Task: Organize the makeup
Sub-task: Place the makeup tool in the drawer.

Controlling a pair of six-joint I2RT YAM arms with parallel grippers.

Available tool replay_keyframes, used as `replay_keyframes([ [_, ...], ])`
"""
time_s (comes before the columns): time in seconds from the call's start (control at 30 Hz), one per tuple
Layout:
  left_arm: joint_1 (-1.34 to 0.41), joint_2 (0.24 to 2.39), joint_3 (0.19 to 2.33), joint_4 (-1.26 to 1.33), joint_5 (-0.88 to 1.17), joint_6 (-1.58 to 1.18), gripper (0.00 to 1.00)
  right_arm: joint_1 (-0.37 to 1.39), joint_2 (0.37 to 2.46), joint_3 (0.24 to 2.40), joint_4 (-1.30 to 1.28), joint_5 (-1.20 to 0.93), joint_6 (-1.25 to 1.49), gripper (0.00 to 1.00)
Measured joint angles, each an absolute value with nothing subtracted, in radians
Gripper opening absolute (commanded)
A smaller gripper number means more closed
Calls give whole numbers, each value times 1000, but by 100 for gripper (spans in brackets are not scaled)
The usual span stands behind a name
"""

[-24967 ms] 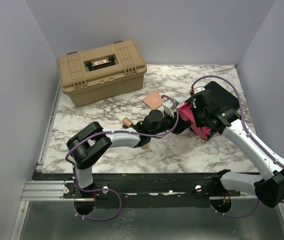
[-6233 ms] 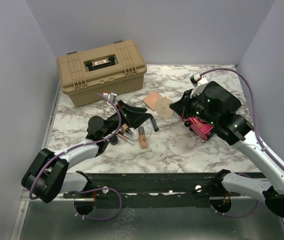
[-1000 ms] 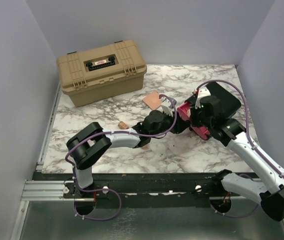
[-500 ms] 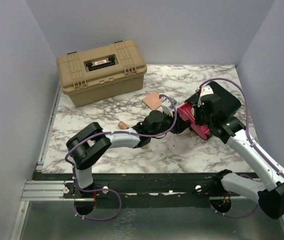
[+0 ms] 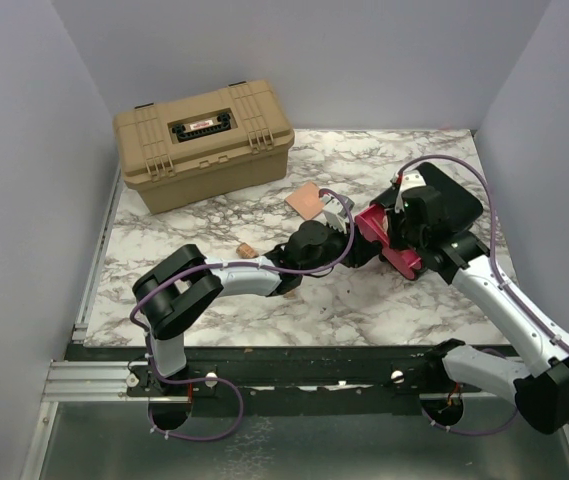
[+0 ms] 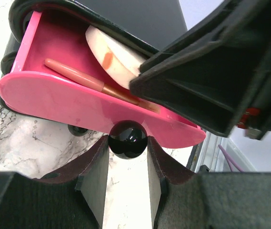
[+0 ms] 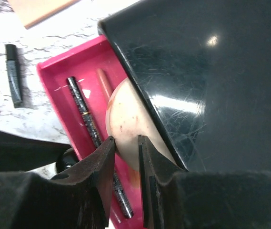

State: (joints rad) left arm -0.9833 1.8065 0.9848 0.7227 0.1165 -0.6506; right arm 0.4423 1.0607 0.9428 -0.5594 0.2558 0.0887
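Note:
A pink drawer (image 6: pixel 54 95) stands pulled out of the black box (image 5: pixel 449 200). My left gripper (image 6: pixel 127 143) is shut on the drawer's round black knob (image 6: pixel 128 138), one finger on each side. My right gripper (image 7: pixel 125 140) hangs over the drawer, shut on the edge of the round peach compact (image 7: pixel 130 119), which lies half under the box top. A slim black tube (image 7: pixel 92 138) and a copper stick (image 7: pixel 104 81) lie in the drawer. On the table are the square copper compact (image 5: pixel 309 200), a short black tube (image 7: pixel 14 74) and a small copper piece (image 5: pixel 247 249).
A tan hard case (image 5: pixel 202 140) with its lid shut stands at the back left of the marble table (image 5: pixel 219 324). Both arms crowd together at the drawer, and the right gripper's body (image 6: pixel 211 71) looms just above the left fingers. Grey walls close in on the sides.
The right wrist has shifted slightly toward the black box, still holding the peach compact. The left arm has stayed at the knob.

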Motion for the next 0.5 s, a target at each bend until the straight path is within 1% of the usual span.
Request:
replay_keyframes([
  [0.23, -983, 1806, 985, 722, 117, -651, 34, 421, 1105, 939, -557, 258, 88, 29],
  [0.33, -983, 1803, 985, 717, 117, -650, 34, 419, 1105, 939, -554, 225, 86, 29],
  [0.5, -983, 1803, 985, 715, 117, -650, 34, 418, 1064, 938, -544, 169, 86, 33],
])
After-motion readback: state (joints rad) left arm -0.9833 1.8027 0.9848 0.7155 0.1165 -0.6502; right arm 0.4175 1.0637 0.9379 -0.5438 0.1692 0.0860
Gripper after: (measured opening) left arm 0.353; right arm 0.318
